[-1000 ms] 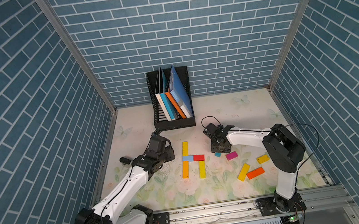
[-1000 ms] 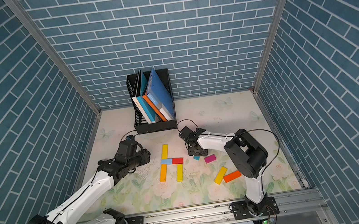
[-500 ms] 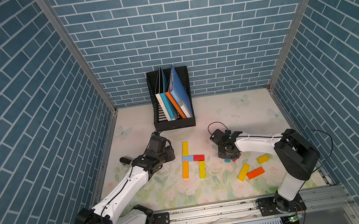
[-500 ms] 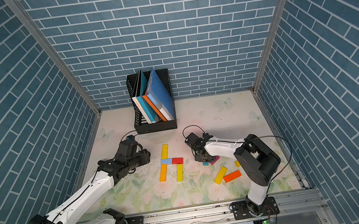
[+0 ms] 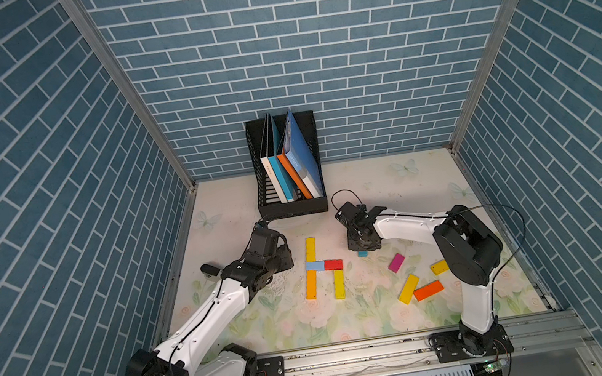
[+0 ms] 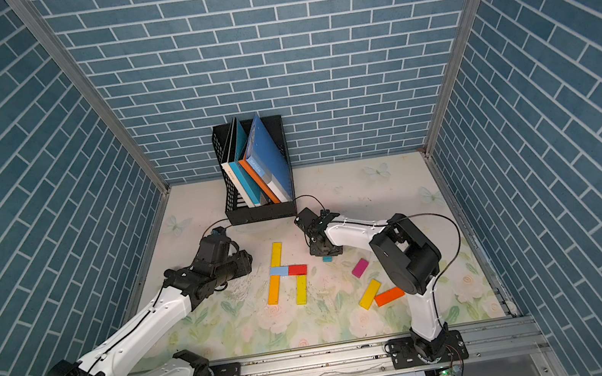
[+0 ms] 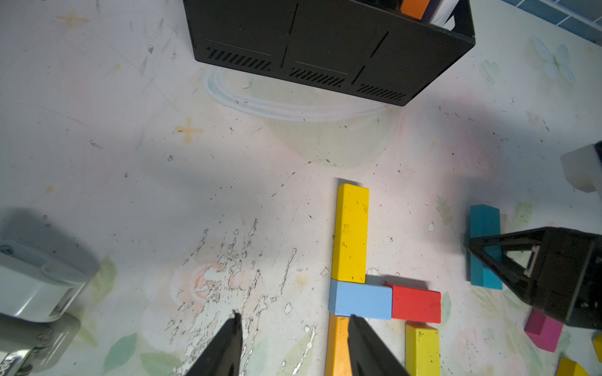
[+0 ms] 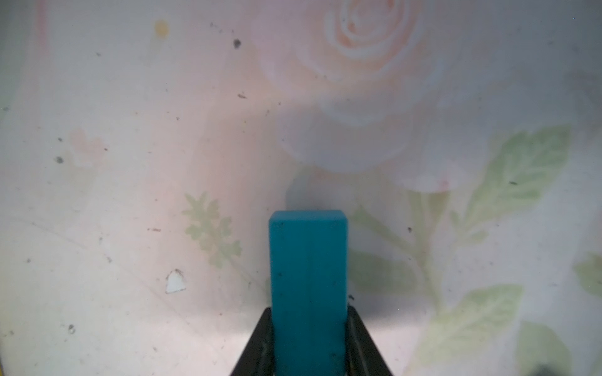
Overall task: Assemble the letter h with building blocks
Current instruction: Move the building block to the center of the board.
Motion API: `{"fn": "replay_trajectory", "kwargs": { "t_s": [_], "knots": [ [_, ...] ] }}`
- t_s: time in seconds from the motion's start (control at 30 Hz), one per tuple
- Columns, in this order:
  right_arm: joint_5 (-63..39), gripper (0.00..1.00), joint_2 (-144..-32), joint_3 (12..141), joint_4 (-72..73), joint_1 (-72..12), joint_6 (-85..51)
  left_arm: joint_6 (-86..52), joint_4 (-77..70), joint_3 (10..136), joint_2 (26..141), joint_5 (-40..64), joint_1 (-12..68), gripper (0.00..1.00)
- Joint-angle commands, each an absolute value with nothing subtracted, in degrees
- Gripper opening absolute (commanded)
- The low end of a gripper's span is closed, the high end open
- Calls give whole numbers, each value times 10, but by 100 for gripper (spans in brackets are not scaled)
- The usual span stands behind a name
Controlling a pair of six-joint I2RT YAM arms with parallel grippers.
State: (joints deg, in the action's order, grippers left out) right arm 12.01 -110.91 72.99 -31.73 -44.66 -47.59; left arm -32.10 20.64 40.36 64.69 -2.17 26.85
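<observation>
Finding: the short teal block [image 8: 308, 260] needed raising straight off the floral mat [image 8: 130, 162] and carrying level, well clear of the letter h [image 5: 324, 265], since in my judgement a brush against its red block [image 5: 333, 264] would knock the crossbar askew. My right gripper [image 8: 309, 312] was clenched on that teal block across its long sides, near the h, which lay mid-mat before the black file rack [image 5: 292, 206]. My left gripper [image 7: 294, 317] stood partly apart by the stem's orange block [image 7: 337, 345], grasping nothing
</observation>
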Motion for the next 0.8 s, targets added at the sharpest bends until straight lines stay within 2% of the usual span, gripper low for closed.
{"fn": "replay_trajectory", "kwargs": {
  "t_s": [0.0,0.1,0.17,0.23,0.3,0.53,0.67,0.77],
  "knots": [
    [118,17,-1121,731,-335,-446,-457,-314,203,395,653,-18,264,57],
    [121,21,-1124,730,-332,-446,-446,-314,202,395,657,-15,264,57],
    [117,31,-1127,730,-331,-445,-440,-314,202,396,659,-14,264,57],
    [118,50,-1131,736,-339,-446,-439,-314,203,395,658,-14,264,57],
    [118,58,-1126,736,-339,-446,-441,-314,202,394,656,-14,264,57],
    [153,71,-1064,743,-377,-445,-454,-314,204,394,659,-14,264,57],
    [160,80,-996,674,-365,-425,-445,-314,202,392,656,-12,265,57],
    [101,81,-966,602,-308,-376,-401,-314,202,393,659,-11,264,57]
  ]
}}
